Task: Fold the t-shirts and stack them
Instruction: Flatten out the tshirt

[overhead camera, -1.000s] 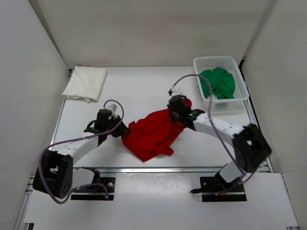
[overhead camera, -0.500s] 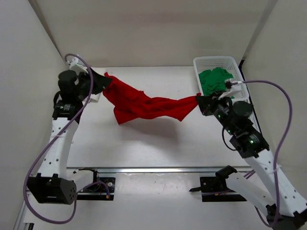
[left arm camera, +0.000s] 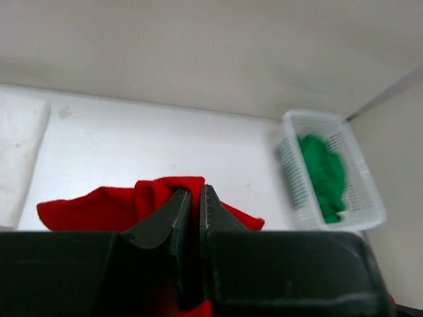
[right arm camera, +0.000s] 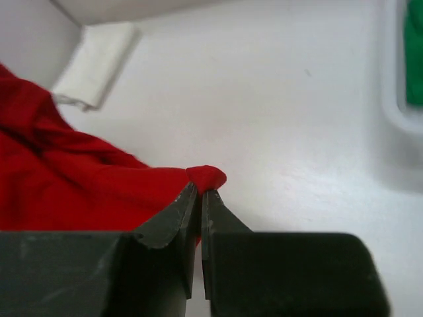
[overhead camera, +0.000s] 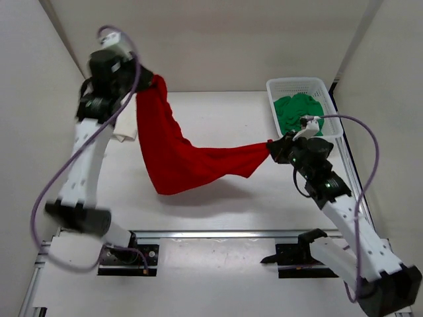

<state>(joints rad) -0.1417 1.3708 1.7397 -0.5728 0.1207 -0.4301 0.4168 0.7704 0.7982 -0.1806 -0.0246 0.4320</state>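
The red t-shirt [overhead camera: 178, 158] hangs in the air, stretched between my two grippers. My left gripper [overhead camera: 147, 78] is raised high at the back left and is shut on one edge of it [left arm camera: 165, 191]. My right gripper [overhead camera: 272, 146] is lower, at the right, and is shut on another edge [right arm camera: 206, 177]. The shirt's lowest fold hangs close above the table. The white t-shirt [overhead camera: 122, 132] lies folded at the back left, mostly hidden behind the left arm; it also shows in the right wrist view [right arm camera: 99, 63]. The green t-shirt [overhead camera: 299, 113] lies crumpled in the basket.
A white mesh basket [overhead camera: 299, 84] stands at the back right corner, also in the left wrist view [left arm camera: 360, 214]. White walls enclose the table on the left, back and right. A metal rail [overhead camera: 218, 232] runs along the near edge.
My left gripper has risen higher and back with its edge of the red t-shirt, so the cloth now hangs in a long drape. My right gripper has stayed near the basket, now higher.
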